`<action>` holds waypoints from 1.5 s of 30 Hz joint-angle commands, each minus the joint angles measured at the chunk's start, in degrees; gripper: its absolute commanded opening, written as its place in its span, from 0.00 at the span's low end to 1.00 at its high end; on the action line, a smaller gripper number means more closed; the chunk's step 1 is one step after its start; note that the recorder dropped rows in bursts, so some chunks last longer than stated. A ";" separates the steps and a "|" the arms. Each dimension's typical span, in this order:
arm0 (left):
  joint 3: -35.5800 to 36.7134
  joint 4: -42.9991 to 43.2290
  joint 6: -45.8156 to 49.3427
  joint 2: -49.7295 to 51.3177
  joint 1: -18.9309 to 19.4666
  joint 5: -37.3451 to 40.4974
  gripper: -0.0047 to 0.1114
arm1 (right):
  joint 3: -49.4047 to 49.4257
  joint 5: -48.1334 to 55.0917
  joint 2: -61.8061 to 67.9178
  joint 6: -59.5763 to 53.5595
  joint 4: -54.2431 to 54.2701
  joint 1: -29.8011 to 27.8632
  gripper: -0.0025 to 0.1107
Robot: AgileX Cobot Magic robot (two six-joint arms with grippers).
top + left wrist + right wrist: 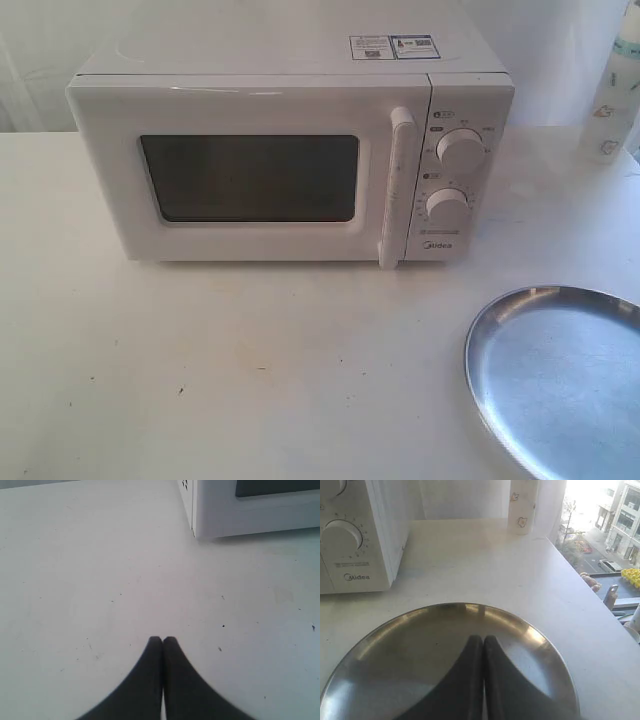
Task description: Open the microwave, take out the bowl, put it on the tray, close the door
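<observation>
Microwave (300, 60) sitting upper centre, door (250, 112) shut, tray (560, 380) overrunning lower-right frame edge, table (200, 370) lying open lower left, left gripper (162, 640) and right gripper (483, 639) both holding jaws together, gripping nothing

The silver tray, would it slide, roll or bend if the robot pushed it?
The tray would probably slide easily: smooth metal lying flat on the smooth white table. It likely won't roll or tip, being flat with a low rim. It looks stiff, and its shiny rim may be slippery to pinch.
</observation>
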 commanded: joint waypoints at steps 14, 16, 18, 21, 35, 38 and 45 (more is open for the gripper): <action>-0.16 -0.72 0.00 -0.12 -0.27 0.18 0.04 | 0.27 -0.13 -0.30 0.17 -0.22 -0.16 0.02; -0.16 -0.72 0.00 -0.12 -0.27 0.18 0.04 | 0.27 -0.13 -0.30 0.17 -0.22 -0.16 0.02; -0.16 -0.72 0.00 -0.12 -0.27 0.18 0.04 | 0.27 -1.71 -0.30 0.48 -1.64 -0.16 0.02; -0.16 -0.72 0.00 -0.12 -0.27 0.18 0.04 | 0.27 -6.25 -0.30 0.48 -1.42 -0.16 0.02; -0.16 -0.72 0.00 -0.12 -0.27 0.18 0.04 | 0.27 -37.77 -0.30 14.45 7.73 -0.05 0.02; -0.16 -0.72 0.00 -0.12 -0.27 0.18 0.04 | -0.44 -44.29 -0.30 14.69 5.29 -0.05 0.02; -0.16 -0.72 0.00 -0.12 -0.27 0.18 0.04 | -12.07 -53.48 12.03 25.21 -5.27 -0.05 0.02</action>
